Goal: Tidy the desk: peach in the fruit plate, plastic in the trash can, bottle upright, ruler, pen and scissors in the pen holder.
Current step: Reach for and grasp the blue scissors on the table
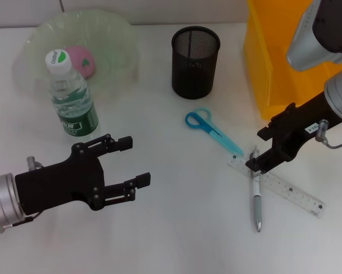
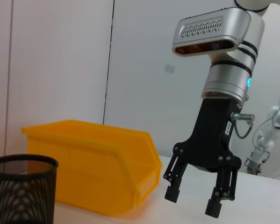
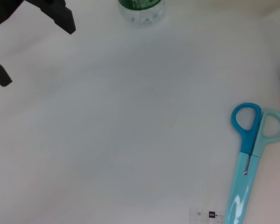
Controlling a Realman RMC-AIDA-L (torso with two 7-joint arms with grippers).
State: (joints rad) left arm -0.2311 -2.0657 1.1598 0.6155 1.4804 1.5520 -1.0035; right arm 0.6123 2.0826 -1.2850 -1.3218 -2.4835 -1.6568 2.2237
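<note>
The pink peach lies in the pale green plate. The water bottle stands upright in front of the plate; its base shows in the right wrist view. The blue scissors, the clear ruler and the pen lie on the table right of centre. The black mesh pen holder stands at the back. My right gripper is open, low over the pen's upper end and the ruler. My left gripper is open and empty, front left. Plastic is in view.
A yellow bin stands at the back right, just behind the right arm. The left gripper's fingers show in the right wrist view. A corner of the ruler lies next to the scissors' blade tips.
</note>
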